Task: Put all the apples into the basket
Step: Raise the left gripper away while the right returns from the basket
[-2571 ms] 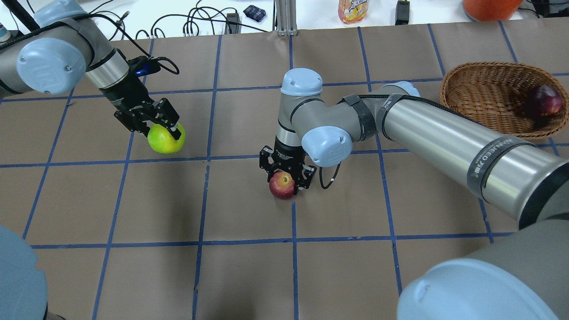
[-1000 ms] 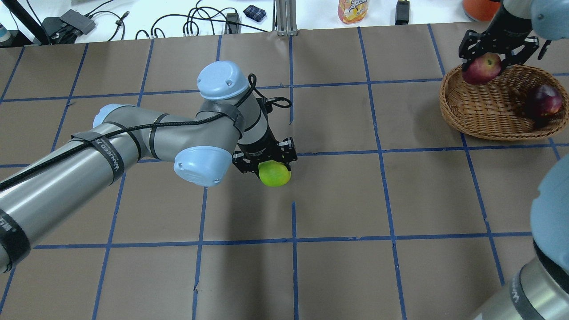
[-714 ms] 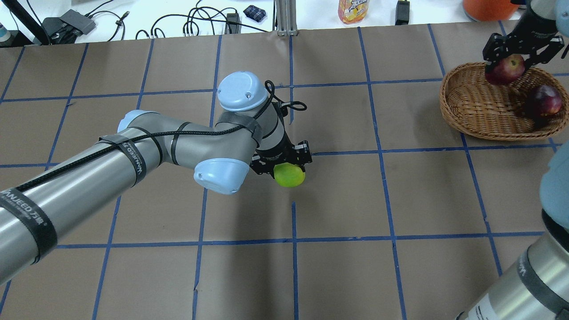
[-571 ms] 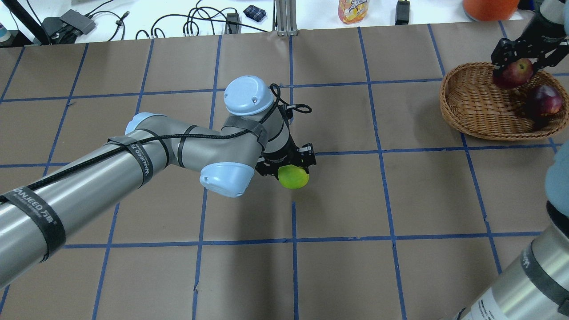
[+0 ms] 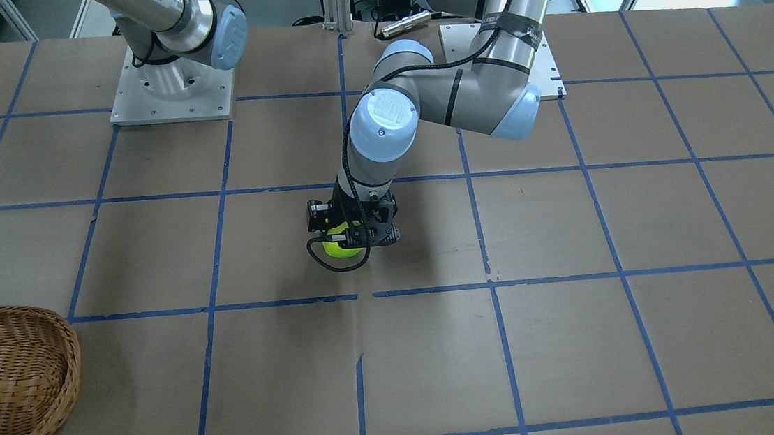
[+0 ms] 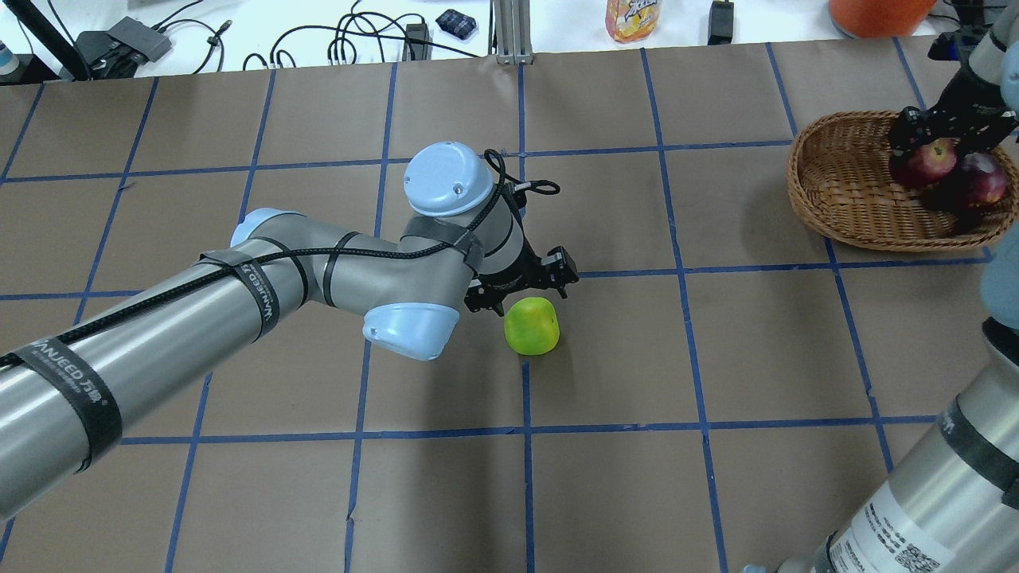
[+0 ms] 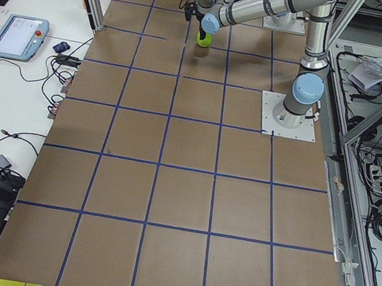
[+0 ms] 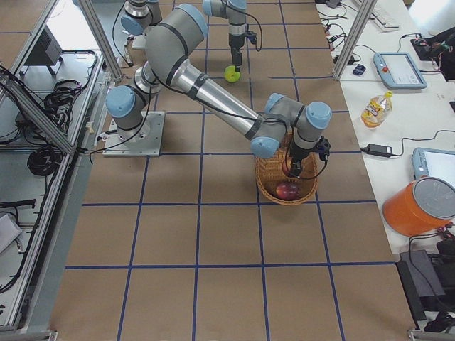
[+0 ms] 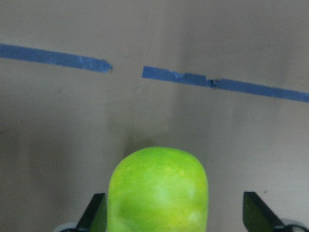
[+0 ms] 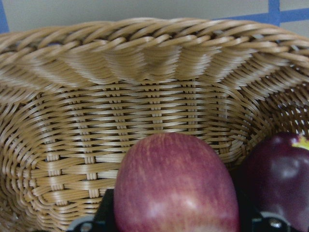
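Observation:
The yellow-green apple rests on the brown table by a blue tape line. My left gripper is open just behind it. In the left wrist view the apple sits between the fingers with a gap on one side. My right gripper is shut on the red apple, low inside the wicker basket. That apple touches the dark maroon apple. The right wrist view shows the red apple, the maroon apple and the basket wall.
The basket stands at the table's far right in the overhead view and shows at the front-facing view's left edge. A drink bottle, an orange bucket and cables lie beyond the table's far edge.
My left arm carried the green apple rightward to the table's middle, set it down and opened. My right arm carried the red apple to the basket and lowered it beside the maroon one.

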Tool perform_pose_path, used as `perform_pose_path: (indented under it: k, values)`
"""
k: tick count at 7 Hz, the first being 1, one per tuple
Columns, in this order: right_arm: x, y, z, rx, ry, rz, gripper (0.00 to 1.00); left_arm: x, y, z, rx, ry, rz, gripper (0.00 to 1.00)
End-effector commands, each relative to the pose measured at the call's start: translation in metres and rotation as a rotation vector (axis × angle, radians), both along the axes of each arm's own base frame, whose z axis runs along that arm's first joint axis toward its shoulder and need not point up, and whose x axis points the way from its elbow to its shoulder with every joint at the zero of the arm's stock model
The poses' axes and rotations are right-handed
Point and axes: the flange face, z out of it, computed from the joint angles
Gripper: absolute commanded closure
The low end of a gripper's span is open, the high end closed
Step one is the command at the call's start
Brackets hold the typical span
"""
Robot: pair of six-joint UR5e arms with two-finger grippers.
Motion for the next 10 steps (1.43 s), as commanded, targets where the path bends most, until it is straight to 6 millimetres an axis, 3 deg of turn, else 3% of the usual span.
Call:
perform_pose_path:
  k: [1, 2, 3, 4, 5, 6, 7, 9, 10]
  values:
    - [-0.002, -0.002, -0.018, 0.015, -0.013, 0.004, 0.33, 0.042, -0.034, 0.049, -0.027, 0.000, 0.010, 0.00]
    - [-0.003, -0.003, -0.012, 0.010, -0.003, 0.001, 0.00, 0.063, -0.047, 0.075, -0.020, -0.023, -0.067, 0.00]
    - [-0.001, -0.003, 0.001, 0.003, -0.001, 0.002, 0.00, 0.087, -0.048, 0.111, -0.034, -0.170, -0.189, 0.00]
    - [0.012, -0.002, 0.027, -0.025, 0.009, 0.011, 0.00, 0.112, -0.048, 0.136, -0.011, -0.211, -0.275, 0.00]
    - [0.053, -0.002, 0.066, -0.048, 0.013, 0.048, 0.00, 0.150, -0.048, 0.161, 0.019, -0.213, -0.287, 0.00]
    - [0.129, -0.003, 0.098, -0.065, 0.028, 0.056, 0.00, 0.189, -0.045, 0.198, 0.017, -0.212, -0.284, 0.00]
    - [0.204, 0.003, 0.108, -0.024, 0.010, -0.046, 0.00, 0.212, -0.044, 0.238, 0.010, -0.213, -0.251, 0.00]
    - [0.348, 0.035, 0.093, 0.081, -0.040, -0.228, 0.00, 0.213, -0.018, 0.282, 0.022, -0.250, -0.257, 0.00]
    - [0.403, 0.057, 0.073, 0.115, -0.024, -0.324, 0.00, 0.211, -0.001, 0.304, -0.019, -0.248, -0.249, 0.00]
